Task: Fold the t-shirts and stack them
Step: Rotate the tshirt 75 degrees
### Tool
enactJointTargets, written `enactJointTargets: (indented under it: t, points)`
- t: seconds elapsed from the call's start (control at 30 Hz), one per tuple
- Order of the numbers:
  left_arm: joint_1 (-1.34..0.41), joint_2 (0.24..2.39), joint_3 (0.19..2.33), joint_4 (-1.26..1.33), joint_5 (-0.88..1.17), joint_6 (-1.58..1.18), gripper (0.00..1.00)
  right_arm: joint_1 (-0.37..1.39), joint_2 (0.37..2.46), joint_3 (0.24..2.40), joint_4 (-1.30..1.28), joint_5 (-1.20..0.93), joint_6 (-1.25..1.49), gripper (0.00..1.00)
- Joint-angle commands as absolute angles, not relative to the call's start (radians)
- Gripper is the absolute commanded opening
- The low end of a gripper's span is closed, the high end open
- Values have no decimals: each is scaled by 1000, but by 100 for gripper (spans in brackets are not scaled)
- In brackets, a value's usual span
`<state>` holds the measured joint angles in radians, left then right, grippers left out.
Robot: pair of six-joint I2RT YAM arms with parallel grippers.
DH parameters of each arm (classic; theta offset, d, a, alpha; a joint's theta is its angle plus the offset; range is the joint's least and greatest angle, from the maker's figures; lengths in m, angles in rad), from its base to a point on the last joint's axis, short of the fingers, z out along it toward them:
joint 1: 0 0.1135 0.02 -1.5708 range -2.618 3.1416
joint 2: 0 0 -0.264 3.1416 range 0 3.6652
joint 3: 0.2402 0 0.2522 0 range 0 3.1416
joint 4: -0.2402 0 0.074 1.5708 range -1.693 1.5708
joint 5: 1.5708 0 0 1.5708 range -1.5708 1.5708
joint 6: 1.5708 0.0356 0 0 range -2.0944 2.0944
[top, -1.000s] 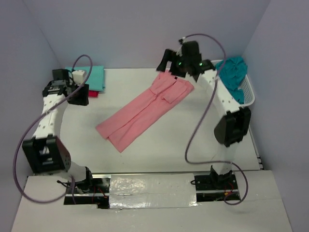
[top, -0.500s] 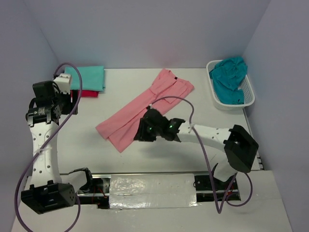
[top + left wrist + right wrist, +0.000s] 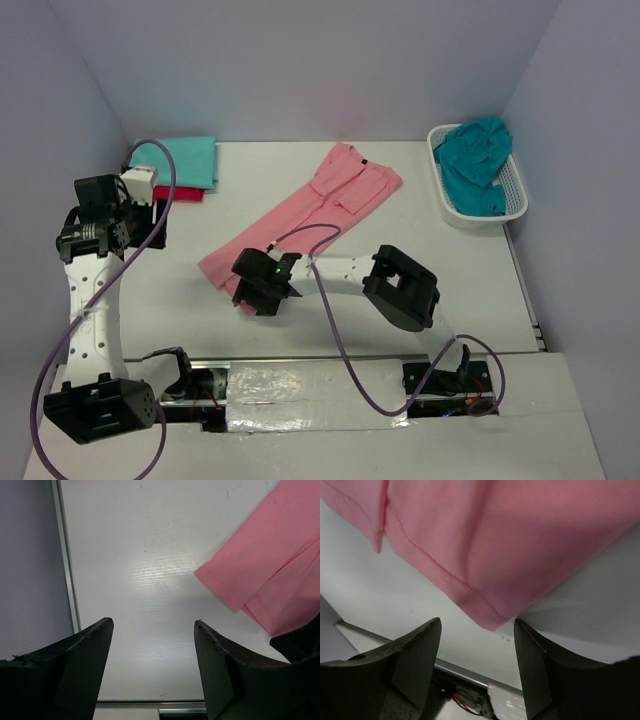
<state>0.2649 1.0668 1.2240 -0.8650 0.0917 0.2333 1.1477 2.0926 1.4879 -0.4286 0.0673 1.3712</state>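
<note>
The salmon pink t-shirt [image 3: 310,215] lies flat in a long diagonal strip across the table. My right gripper [image 3: 256,290] hovers at its near-left end. In the right wrist view it [image 3: 477,621] is open, its jaws either side of the shirt's hemmed corner [image 3: 490,620] with nothing gripped. My left gripper [image 3: 102,222] is open over bare table at the left [image 3: 152,622]; the pink t-shirt's corner [image 3: 260,575] is off to its right. A folded mint-teal t-shirt [image 3: 186,158] rests on a red one [image 3: 186,194] at the back left. The teal-blue t-shirt [image 3: 476,160] is bunched in the basket.
The white lattice basket [image 3: 516,196] stands at the back right against the wall. Grey walls enclose the table on three sides. A metal rail [image 3: 300,365] runs along the near edge, and purple cables loop off both arms.
My right arm has swung from the far end of the pink t-shirt down to its near-left corner. My left arm has pulled back toward the left wall.
</note>
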Motion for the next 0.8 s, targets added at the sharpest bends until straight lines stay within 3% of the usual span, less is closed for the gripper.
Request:
enactJointTargets:
  t: [0.0,0.2,0.37,0.5,0.6,0.77]
  points:
    - [267,1029,1235,-874,129,284,78,1155,2097,1487,-523,107,1483,67]
    - [268,1017,1244,-880,146,317,78,1158,2151,1546,-578,91,1509,59]
    - [267,1017,1243,-865,138,331,79,1158,2148,1462,-483,66,1564,33]
    - [268,1034,1247,-874,161,331,78,1140,2144,1396,-428,49,1554,24]
    - [268,1046,1249,-876,169,327,78,1134,2177,1456,-462,34,1496,0]
    - [268,1069,1247,-871,184,331,79,1131,2151,1422,-456,51,1460,0]
